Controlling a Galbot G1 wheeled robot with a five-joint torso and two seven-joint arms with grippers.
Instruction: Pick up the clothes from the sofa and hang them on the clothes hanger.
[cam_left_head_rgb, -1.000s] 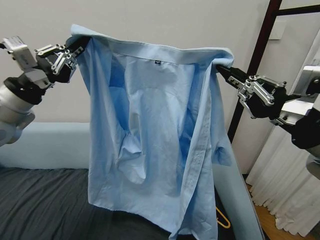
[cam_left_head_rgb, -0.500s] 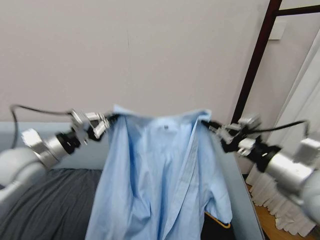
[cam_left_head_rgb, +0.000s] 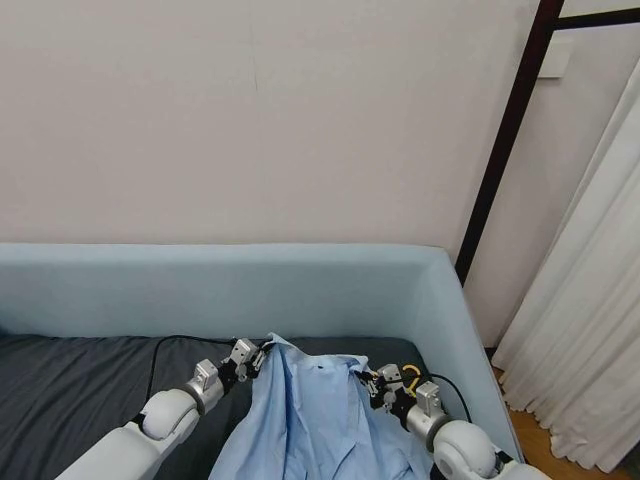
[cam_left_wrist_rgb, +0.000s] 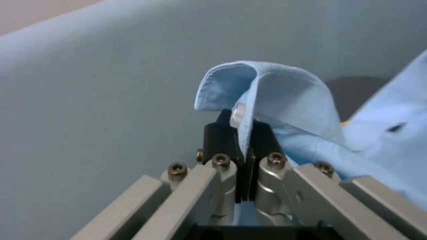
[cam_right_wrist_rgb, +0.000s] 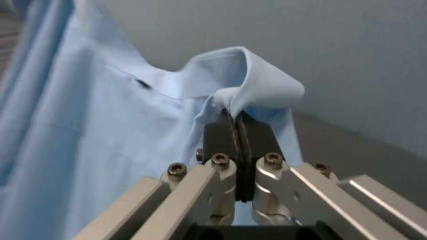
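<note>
A light blue shirt (cam_left_head_rgb: 310, 420) lies low over the sofa's dark seat (cam_left_head_rgb: 70, 390), its collar stretched between both grippers. My left gripper (cam_left_head_rgb: 262, 350) is shut on one collar end, and the left wrist view has the fabric (cam_left_wrist_rgb: 267, 100) folded over the pinched fingers (cam_left_wrist_rgb: 223, 137). My right gripper (cam_left_head_rgb: 364, 378) is shut on the other collar end (cam_right_wrist_rgb: 260, 85), its pads (cam_right_wrist_rgb: 220, 132) pressed together on the cloth. A dark clothes-rack post (cam_left_head_rgb: 505, 130) rises at the right behind the sofa.
The pale blue sofa backrest (cam_left_head_rgb: 200, 290) runs across behind the shirt, with its side arm (cam_left_head_rgb: 460, 350) on the right. A yellow hanger (cam_left_head_rgb: 408, 375) lies by the right gripper. White curtains (cam_left_head_rgb: 590, 330) hang at the far right.
Both arms have come down and stretched forward, carrying the shirt from held high in front of the camera to low over the sofa seat. The grippers stay shut on the collar.
</note>
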